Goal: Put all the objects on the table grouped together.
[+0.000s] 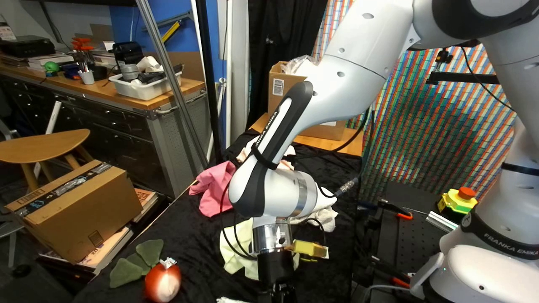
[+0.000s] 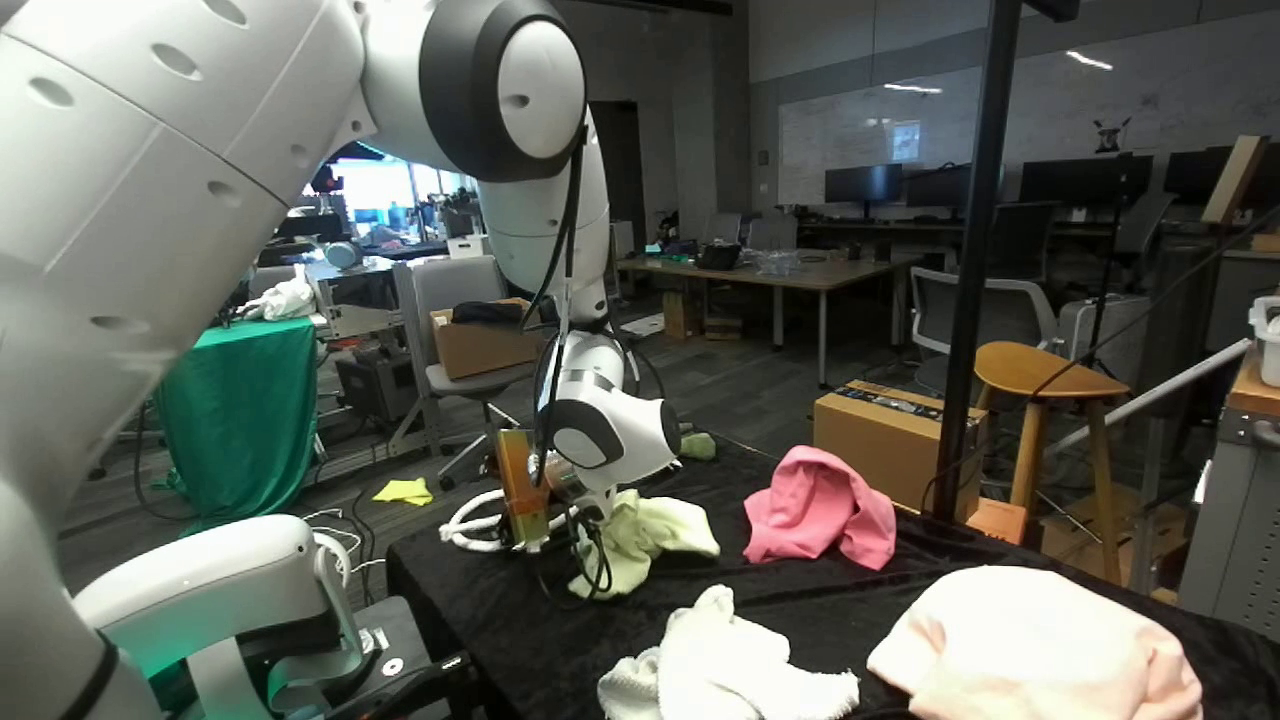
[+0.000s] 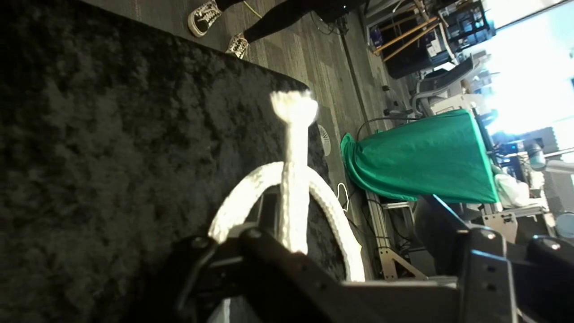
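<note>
In both exterior views several soft rags lie apart on the black-covered table (image 1: pixel 198 252): a pink rag (image 2: pixel 820 510), a pale yellow-green rag (image 2: pixel 635 545), a white rag (image 2: pixel 725 675) and a pale peach rag (image 2: pixel 1040 640). A white braided rope (image 2: pixel 470 528) is looped near the table's edge. My gripper (image 1: pixel 276 292) points down at the bottom of that exterior view, its fingertips cut off. In the wrist view the gripper (image 3: pixel 350 220) is open, jaws wide apart. The rope (image 3: pixel 293 193) arches around its left finger, frayed end upward; whether they touch I cannot tell.
A red round apple-like thing (image 1: pixel 163 283) and flat green leaf shapes (image 1: pixel 139 261) lie on the table. Beyond its edge stand a cardboard box (image 1: pixel 80 210) and a black post (image 2: pixel 970 300). The robot's base (image 1: pixel 484 269) stands beside the table.
</note>
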Tool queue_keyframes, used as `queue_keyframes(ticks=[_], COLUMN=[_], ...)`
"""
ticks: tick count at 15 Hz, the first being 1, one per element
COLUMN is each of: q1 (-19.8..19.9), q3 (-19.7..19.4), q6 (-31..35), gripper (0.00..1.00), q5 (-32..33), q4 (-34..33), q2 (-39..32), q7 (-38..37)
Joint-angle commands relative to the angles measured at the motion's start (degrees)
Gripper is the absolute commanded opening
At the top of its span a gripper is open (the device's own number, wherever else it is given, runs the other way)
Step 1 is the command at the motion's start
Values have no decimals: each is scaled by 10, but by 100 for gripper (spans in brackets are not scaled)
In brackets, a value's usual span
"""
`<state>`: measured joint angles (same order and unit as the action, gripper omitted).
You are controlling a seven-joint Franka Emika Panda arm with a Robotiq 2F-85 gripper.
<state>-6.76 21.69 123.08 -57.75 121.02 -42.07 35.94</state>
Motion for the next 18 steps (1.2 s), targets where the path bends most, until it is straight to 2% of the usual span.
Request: queue_keyframes(ticks=[1, 5, 7, 9, 11, 14, 18], q1=[-14, -16, -17, -18, -19, -22, -17], q3=[-13, -17, -18, -20, -24, -31, -33], q6=[-7, -5, -5, -3, -1, 16, 109], gripper=[49, 18, 7, 4, 8, 7, 6], q5=[-23, -33, -38, -44, -45, -43, -66], q4=[-15, -12, -11, -10, -9, 3, 60], q2=[-13, -11, -9, -8, -6, 10, 85], q7=[10, 14, 15, 16, 16, 15, 41])
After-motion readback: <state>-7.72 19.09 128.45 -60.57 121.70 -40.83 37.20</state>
